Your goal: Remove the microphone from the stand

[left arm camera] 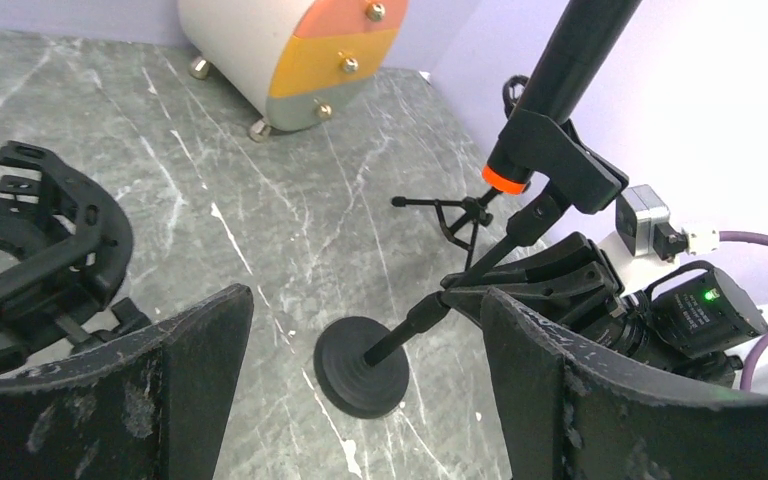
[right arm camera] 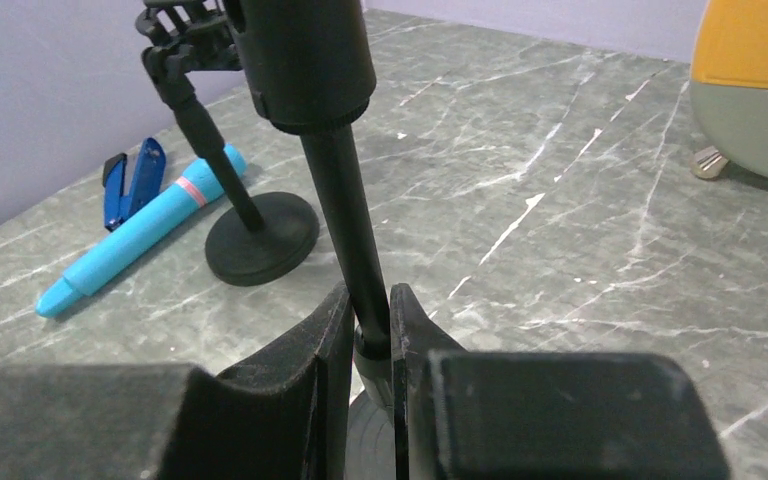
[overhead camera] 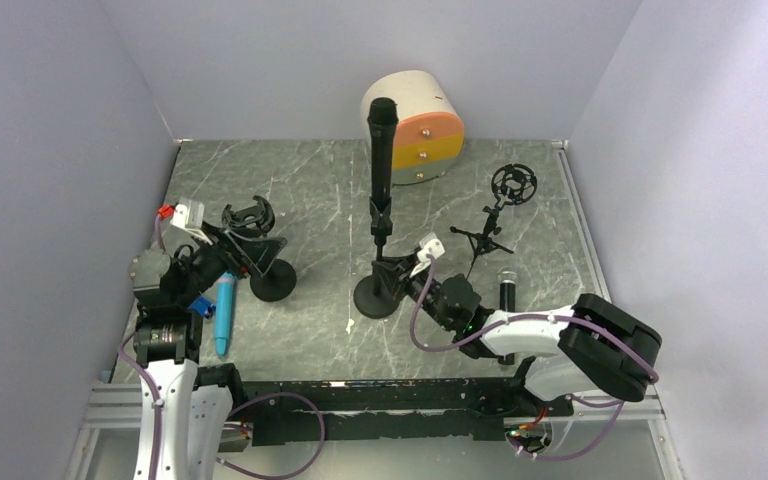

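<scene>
Microphone (overhead camera: 381,150), black with an orange ring at its lower end, sits upright in the clip at the top of the stand (overhead camera: 373,298), whose round base rests on the marble-patterned table (overhead camera: 310,190). The right gripper (right arm camera: 370,320) is clenched on the stand's thin pole about midway up, its 2 fingers pressed against the pole from either side. The left gripper (left arm camera: 365,325) hangs released well to the left of the stand, jaws spread wide and holding nothing. Also left of the stand are 1 empty stand (overhead camera: 265,270) with a bare clip and a blue marker pen lying flat. Behind the stand sits a round drawer cabinet (overhead camera: 415,125). Right of the stand are a small tripod (overhead camera: 505,200) with a ring mount and a short black microphone (overhead camera: 508,293) lying on the table.
</scene>
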Tool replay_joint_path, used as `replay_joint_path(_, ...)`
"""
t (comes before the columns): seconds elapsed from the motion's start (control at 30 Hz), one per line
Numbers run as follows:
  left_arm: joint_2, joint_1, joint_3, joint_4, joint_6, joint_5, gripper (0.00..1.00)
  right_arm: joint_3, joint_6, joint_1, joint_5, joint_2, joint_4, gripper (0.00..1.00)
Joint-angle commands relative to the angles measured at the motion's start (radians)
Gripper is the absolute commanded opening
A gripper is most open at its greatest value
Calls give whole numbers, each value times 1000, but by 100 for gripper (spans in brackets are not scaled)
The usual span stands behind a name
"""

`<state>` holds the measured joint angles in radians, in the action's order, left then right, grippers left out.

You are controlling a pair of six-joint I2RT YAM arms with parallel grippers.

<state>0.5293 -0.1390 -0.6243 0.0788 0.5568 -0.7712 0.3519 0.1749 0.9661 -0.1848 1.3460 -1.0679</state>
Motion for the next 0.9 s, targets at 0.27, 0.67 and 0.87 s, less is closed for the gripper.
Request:
replay_joint_path(0.27, 49, 311, 0, 25, -140, 110, 86, -33, 60, 271, -347, 9, -127, 8)
replay_joint_path(0.67, 147, 683, 51, -117, -215, 362, 79, 35, 82, 368, -498, 72, -96, 19)
replay_joint_path(0.87, 207, 834, 63, -243, -284, 527, 80, 27, 104, 368, -448, 22, -27, 32)
